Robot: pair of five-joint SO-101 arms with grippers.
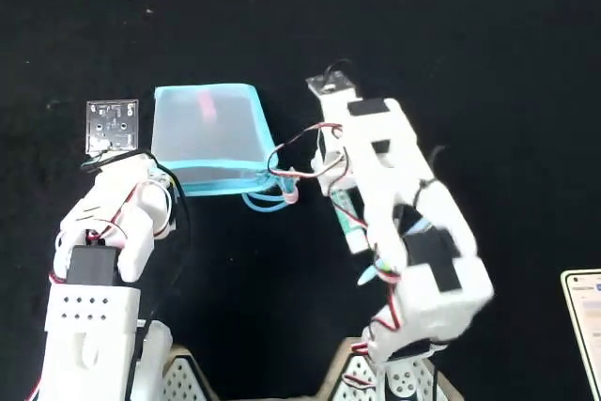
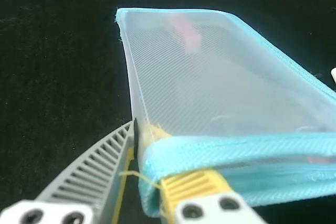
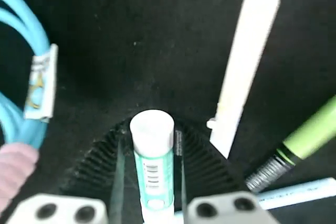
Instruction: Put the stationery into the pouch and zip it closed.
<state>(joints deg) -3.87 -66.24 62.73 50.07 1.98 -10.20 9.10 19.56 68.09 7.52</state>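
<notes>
1. The left gripper (image 2: pixel 149 153) pinches a corner of the translucent blue-trimmed pouch (image 1: pixel 207 133), which is held up above the black table (image 1: pixel 470 63). It looks soft and floppy, best held at its stiffer zip edge.
2. The right gripper (image 3: pixel 152 153) is at a white-capped teal tube (image 3: pixel 151 129), probably light, rigid and slick, so a mid-barrel grip suits it.
3. A white pen (image 3: pixel 247 61) and green marker (image 3: pixel 307 135) lie beside it.

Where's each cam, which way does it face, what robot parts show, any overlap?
High view: fixed above the table, looking down; left arm and right arm show.
Left wrist view: on that wrist, facing along the left gripper clamped on the pouch.
Right wrist view: on that wrist, facing down past the right gripper to a tube.
Shared: high and left wrist both show the pouch.
</notes>
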